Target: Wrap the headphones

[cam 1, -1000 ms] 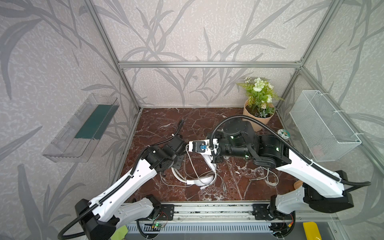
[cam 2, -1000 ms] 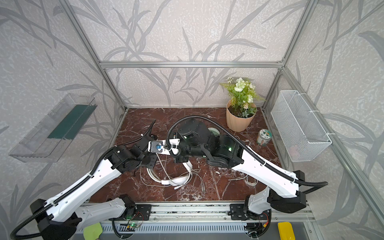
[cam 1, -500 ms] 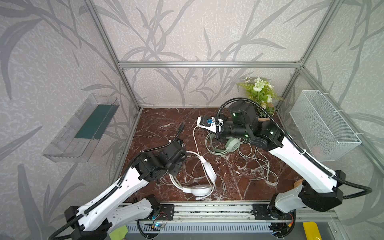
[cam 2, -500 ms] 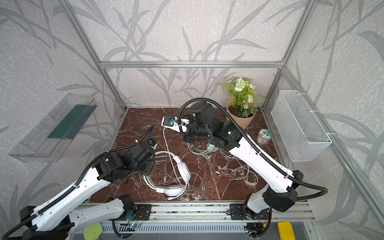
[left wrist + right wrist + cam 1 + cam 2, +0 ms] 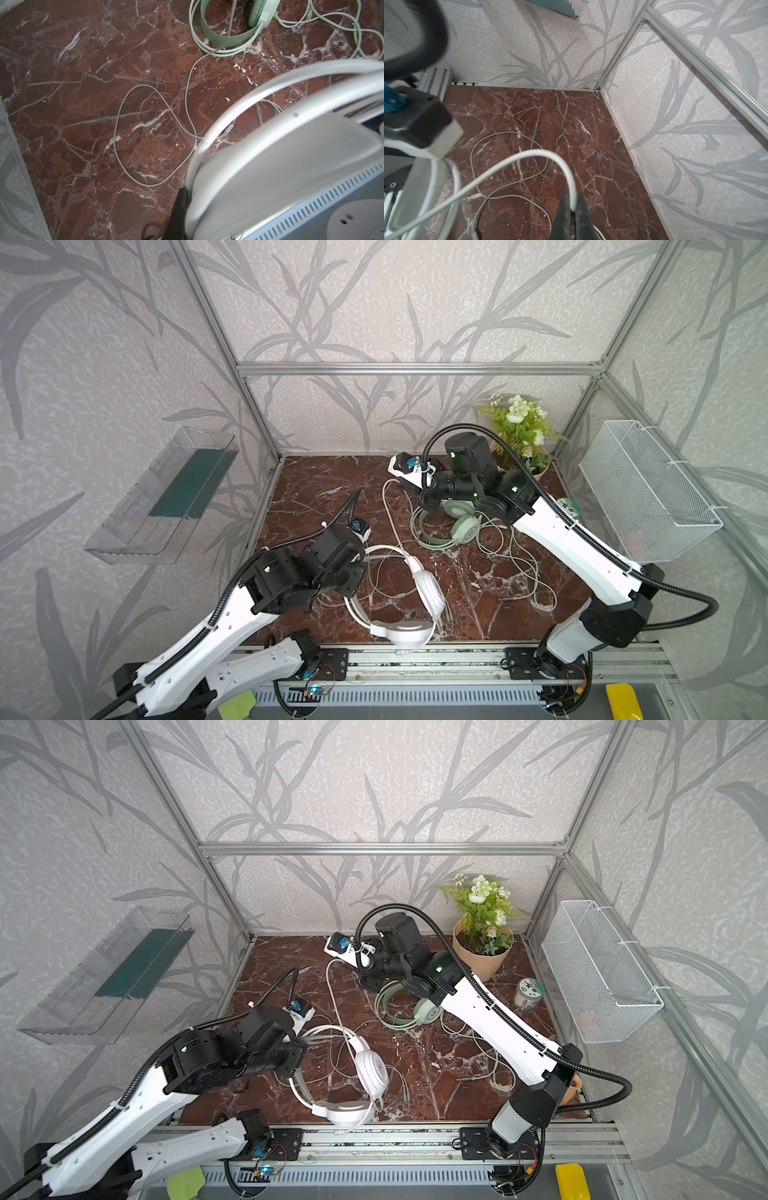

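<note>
**Both top views and wrist views.** The left jaws were closed on the wire headband of the white headset (image 5: 428, 593), whose ear cups lay near the front edge of the counter (image 5: 311, 497). The right jaws, above the back of the counter, were clamped on a white cable (image 5: 517, 160) running down toward that headset. The mint-green headset (image 5: 465, 529) lay flat beneath the right arm, its pale green cable (image 5: 358, 31) in loose loops beside it.
</note>
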Controlling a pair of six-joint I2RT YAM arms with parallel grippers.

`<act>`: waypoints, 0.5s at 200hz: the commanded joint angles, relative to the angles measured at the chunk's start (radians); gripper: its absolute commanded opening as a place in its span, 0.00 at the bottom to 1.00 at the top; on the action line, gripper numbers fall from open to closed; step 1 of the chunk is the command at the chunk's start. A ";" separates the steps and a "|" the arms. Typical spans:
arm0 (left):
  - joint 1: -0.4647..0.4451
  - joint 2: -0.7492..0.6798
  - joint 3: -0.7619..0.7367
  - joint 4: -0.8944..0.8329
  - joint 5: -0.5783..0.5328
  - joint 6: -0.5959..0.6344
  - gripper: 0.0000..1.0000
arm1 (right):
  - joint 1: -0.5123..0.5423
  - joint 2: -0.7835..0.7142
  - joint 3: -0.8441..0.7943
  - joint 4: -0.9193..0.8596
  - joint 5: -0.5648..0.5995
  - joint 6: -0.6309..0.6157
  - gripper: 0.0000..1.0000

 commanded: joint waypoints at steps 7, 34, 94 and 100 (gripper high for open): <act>-0.014 -0.001 0.080 0.006 0.036 -0.005 0.00 | -0.028 0.021 -0.016 0.064 -0.031 0.070 0.00; -0.022 0.012 0.123 0.008 0.061 -0.025 0.00 | -0.031 0.023 -0.050 0.117 -0.033 0.101 0.00; -0.048 0.007 0.188 0.053 0.079 -0.048 0.00 | -0.036 0.085 -0.069 0.140 -0.001 0.163 0.00; -0.050 0.006 0.195 0.060 0.072 -0.052 0.00 | -0.037 0.088 -0.079 0.153 0.016 0.175 0.00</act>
